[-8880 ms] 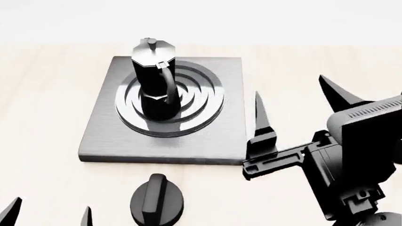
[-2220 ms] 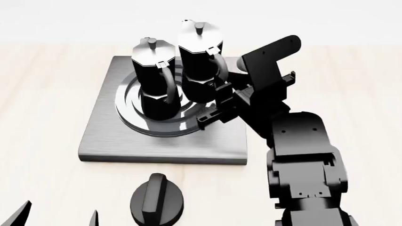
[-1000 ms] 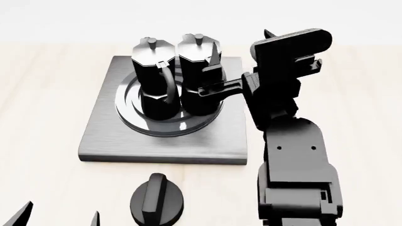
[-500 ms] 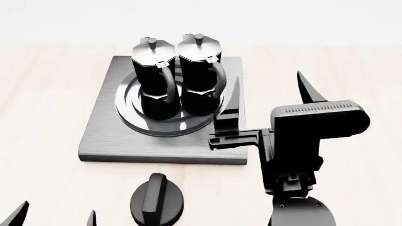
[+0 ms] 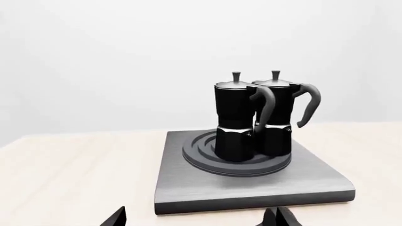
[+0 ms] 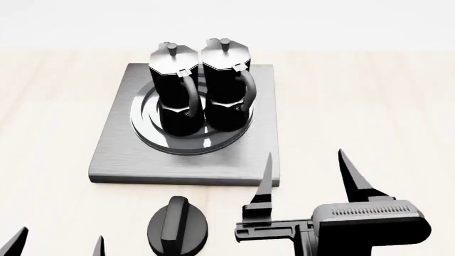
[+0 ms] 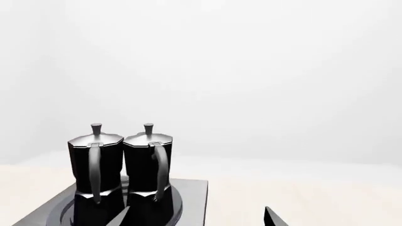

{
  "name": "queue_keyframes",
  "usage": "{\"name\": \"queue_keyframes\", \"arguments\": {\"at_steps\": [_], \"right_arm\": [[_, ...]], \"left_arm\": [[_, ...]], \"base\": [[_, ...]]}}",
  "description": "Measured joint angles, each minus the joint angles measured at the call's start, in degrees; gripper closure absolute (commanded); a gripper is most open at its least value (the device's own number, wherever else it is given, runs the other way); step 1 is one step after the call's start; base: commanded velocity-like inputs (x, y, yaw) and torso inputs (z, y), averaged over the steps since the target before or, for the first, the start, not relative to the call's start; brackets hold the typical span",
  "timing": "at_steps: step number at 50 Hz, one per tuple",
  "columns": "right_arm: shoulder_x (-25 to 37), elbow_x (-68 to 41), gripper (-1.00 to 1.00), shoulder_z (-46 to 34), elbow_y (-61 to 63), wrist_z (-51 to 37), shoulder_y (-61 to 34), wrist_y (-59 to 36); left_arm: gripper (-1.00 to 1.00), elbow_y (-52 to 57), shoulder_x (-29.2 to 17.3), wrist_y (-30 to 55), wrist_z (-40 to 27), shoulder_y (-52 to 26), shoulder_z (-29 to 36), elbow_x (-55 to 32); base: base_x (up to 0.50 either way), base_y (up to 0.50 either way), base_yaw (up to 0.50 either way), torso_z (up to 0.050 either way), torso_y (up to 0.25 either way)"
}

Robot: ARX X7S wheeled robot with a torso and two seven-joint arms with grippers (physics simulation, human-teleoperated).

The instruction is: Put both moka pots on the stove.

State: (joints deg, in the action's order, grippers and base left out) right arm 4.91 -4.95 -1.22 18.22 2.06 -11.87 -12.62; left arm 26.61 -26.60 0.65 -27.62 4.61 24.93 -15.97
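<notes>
Two black faceted moka pots stand upright side by side on the ring burner of the grey stove [image 6: 121, 154]: the left pot [image 6: 176, 101] and the right pot [image 6: 227, 90]. Both also show in the left wrist view [image 5: 234, 122] [image 5: 276, 117] and the right wrist view [image 7: 95, 174] [image 7: 148, 174]. My right gripper [image 6: 307, 170] is open and empty, in front of the stove's near right corner, apart from the pots. My left gripper [image 6: 57, 245] is open at the bottom left, with only its fingertips [image 6: 16, 242] showing.
A squat black round knob [image 6: 178, 229] sits on the light wooden table [image 6: 370, 106] just in front of the stove, between my two grippers. The table's far edge meets a white background.
My right gripper carried the second pot onto the burner beside the first, let go of it, and has drawn back toward me, open. The left gripper has stayed in place.
</notes>
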Motion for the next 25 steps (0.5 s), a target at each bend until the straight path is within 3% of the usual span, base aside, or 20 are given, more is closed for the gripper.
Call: {"name": "queue_keyframes", "arguments": {"at_steps": [25], "right_arm": [[1.41, -1.66, -1.00, -2.53, -0.12, -1.50, 9.08, 4.62]], "left_arm": [[-1.00, -0.06, -0.47, -0.49, -0.26, 0.15, -0.56, -0.71]], "base": [[0.00, 0.00, 0.00, 0.000, 0.000]]}}
